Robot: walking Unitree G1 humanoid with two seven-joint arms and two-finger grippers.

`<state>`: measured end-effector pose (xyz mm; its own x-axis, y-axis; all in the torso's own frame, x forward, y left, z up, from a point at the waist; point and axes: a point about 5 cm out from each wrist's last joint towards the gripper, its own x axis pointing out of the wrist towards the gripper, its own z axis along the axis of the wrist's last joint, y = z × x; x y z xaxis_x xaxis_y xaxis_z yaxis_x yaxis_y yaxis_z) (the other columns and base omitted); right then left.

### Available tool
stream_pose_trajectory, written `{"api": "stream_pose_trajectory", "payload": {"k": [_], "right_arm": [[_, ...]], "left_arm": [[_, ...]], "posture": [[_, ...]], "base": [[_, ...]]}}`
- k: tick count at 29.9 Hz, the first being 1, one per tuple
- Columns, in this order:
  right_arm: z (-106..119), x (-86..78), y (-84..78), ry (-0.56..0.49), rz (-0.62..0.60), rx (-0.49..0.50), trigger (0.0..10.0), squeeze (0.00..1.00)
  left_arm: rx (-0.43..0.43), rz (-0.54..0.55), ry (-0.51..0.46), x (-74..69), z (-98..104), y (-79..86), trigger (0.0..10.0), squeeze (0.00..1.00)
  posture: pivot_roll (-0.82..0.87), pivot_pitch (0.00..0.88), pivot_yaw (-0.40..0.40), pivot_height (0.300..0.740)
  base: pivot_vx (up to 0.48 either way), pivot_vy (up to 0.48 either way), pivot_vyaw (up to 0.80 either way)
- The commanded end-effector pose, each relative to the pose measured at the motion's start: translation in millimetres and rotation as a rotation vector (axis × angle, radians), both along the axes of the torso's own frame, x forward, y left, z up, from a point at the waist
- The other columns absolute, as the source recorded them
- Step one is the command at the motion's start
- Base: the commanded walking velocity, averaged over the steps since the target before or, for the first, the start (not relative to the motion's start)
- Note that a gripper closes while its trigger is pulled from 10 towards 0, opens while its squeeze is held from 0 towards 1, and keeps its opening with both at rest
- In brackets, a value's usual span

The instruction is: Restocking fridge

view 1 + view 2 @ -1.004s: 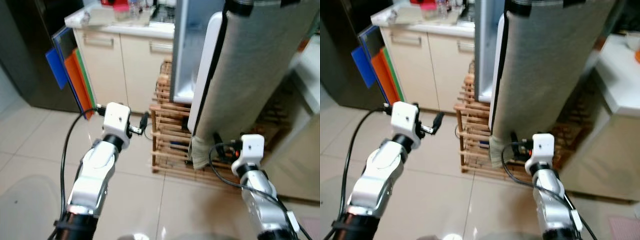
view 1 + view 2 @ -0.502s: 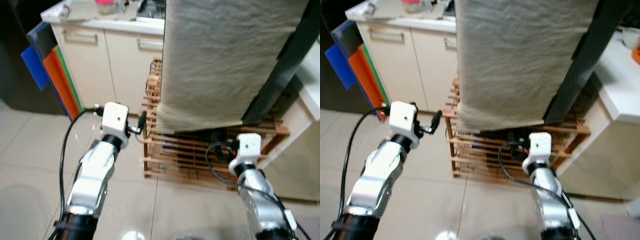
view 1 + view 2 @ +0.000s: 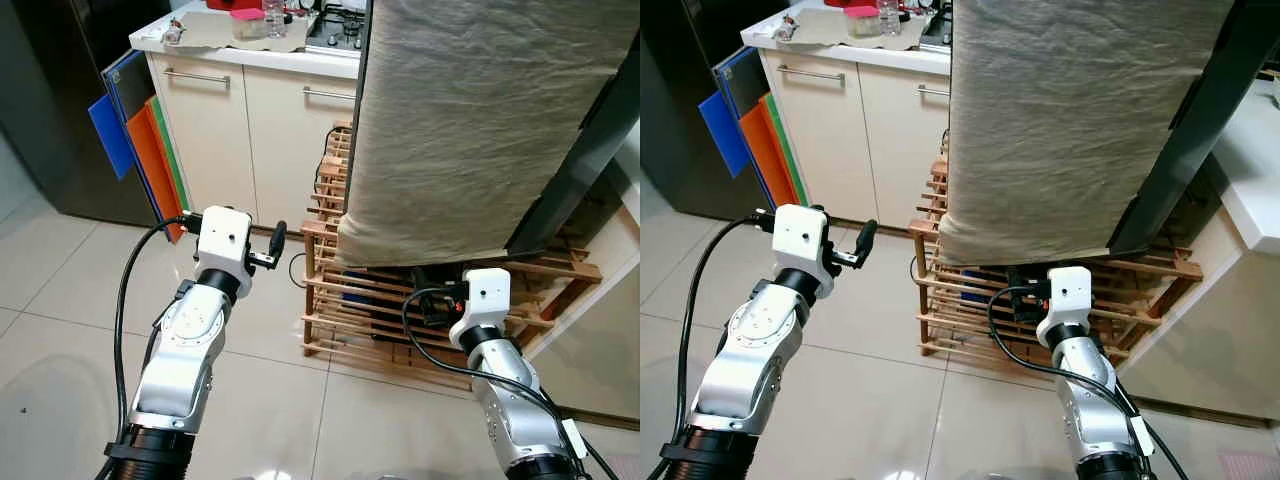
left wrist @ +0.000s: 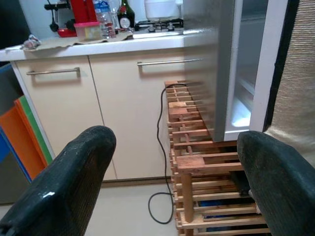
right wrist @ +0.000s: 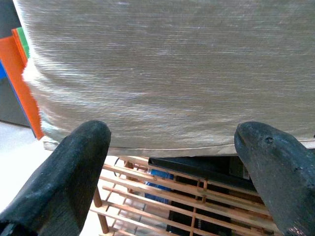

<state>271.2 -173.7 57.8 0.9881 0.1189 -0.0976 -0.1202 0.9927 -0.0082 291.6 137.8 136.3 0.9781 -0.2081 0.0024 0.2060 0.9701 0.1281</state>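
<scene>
Both hands, left hand (image 4: 172, 162) and right hand (image 5: 172, 162), are spread apart and empty, the right one facing the cloth-draped fridge door (image 3: 480, 120).

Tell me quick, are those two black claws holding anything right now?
Left gripper: open, holding nothing, raised toward the wooden rack.
Right gripper: open, holding nothing, just below the hanging beige cloth.

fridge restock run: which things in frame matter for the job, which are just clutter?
Job-related:
- cloth-covered fridge door
- left gripper, open, raised before the cabinet
- right gripper, open, pointed at the cloth's lower edge

Just lying about:
- wooden slatted rack under the door
- coloured boards leaning on the cabinet
- counter clutter with a bottle
- black cable on the floor
</scene>
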Motion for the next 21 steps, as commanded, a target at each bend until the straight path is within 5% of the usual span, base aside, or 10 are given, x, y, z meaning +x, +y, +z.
{"api": "stream_pose_trajectory", "payload": {"k": [1,21], "right_arm": [[1.5,-0.2,-4.5,-0.001,-0.012,-0.009,10.0,0.0],[1.0,-4.5,-5.9,-0.011,0.002,-0.011,10.0,0.0]], "left_arm": [[-0.007,0.003,0.008,-1.0,-0.5,0.3,10.0,0.0],[0.001,-0.048,0.008,-2.1,-1.8,-1.8,10.0,0.0]], "posture": [[0.01,0.0,-0.027,0.74],[0.01,0.0,-0.028,0.74]], "base": [[0.0,0.469,0.0],[0.0,0.478,-0.05]]}}
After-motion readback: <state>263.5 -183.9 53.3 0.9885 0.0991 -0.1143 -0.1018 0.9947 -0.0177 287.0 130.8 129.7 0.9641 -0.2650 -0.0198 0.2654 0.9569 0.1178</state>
